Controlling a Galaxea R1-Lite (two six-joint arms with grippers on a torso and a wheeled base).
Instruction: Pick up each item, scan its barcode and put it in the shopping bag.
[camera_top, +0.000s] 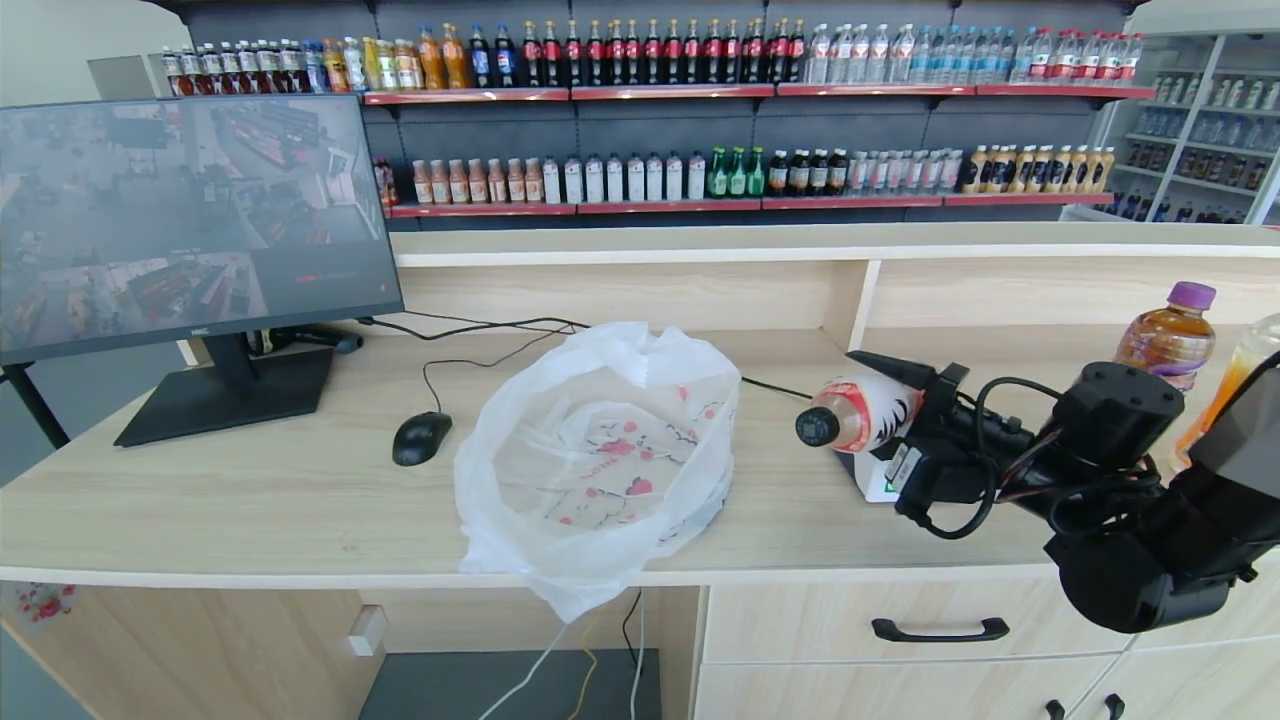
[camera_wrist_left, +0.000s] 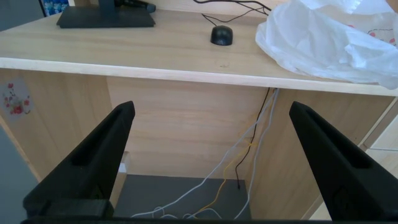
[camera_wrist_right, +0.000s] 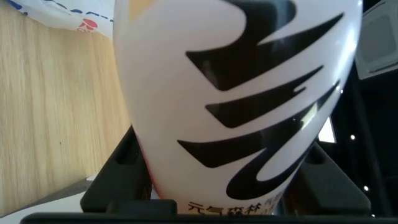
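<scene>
White-labelled bottle pinched sideways in right gripper, just right of shopping bag. Turn barcode squarely toward scanner before bagging. Left gripper spread wide.

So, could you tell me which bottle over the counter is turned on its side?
The black-striped white bottle in the right claw, cap pointing at the shopping bag; the purple-capped bottle stands upright.
</scene>
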